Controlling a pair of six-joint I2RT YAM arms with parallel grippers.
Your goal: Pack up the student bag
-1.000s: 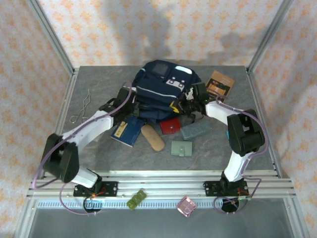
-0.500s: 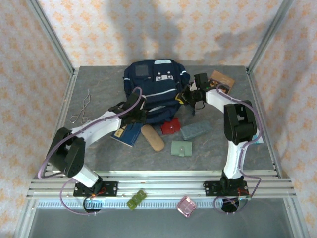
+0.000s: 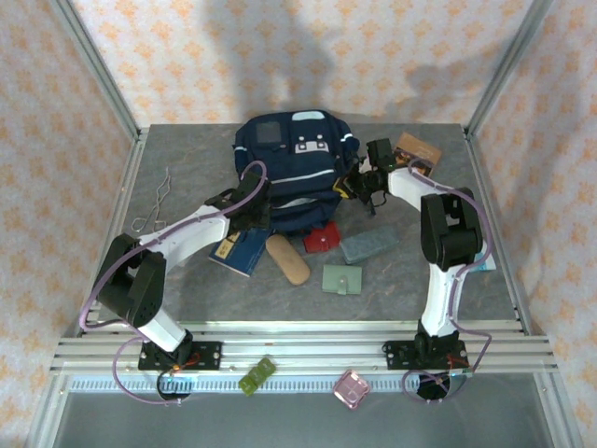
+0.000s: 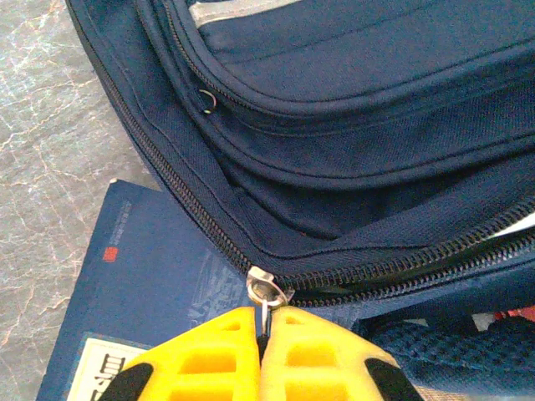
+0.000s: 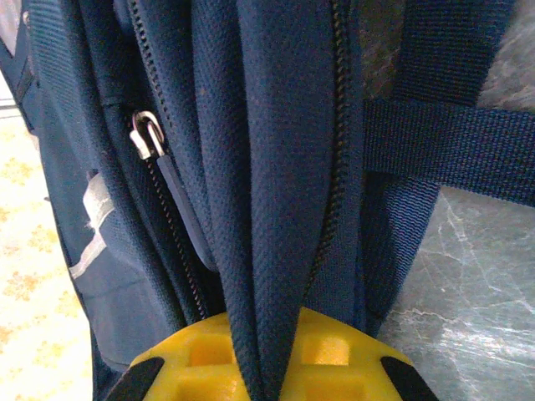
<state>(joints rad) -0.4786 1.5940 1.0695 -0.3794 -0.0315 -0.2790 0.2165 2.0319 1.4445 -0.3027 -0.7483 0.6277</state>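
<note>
The navy student bag [image 3: 291, 168] stands at the back middle of the table, its white and grey patches facing up. My left gripper [image 3: 254, 207] is at the bag's near left edge, shut on the zipper pull [image 4: 267, 294] of the main zip; the zip gapes open to the right of the slider. My right gripper [image 3: 359, 184] is at the bag's right side, shut on a fold of the bag's fabric [image 5: 267, 251] beside the zip track. A second silver pull [image 5: 145, 134] hangs on another zip.
A navy booklet [image 3: 240, 250] lies under the bag's near left corner. A tan case [image 3: 288, 259], red wallet [image 3: 321, 239], grey pouch [image 3: 368, 245] and green card holder [image 3: 342, 279] lie in front. A brown book [image 3: 415, 154] sits back right, wire [image 3: 157, 203] left.
The bag has been pulled from lying tilted to sitting further left and straighter. The right gripper moved slightly toward the back, the left one slightly toward the front; little changed in the last half second.
</note>
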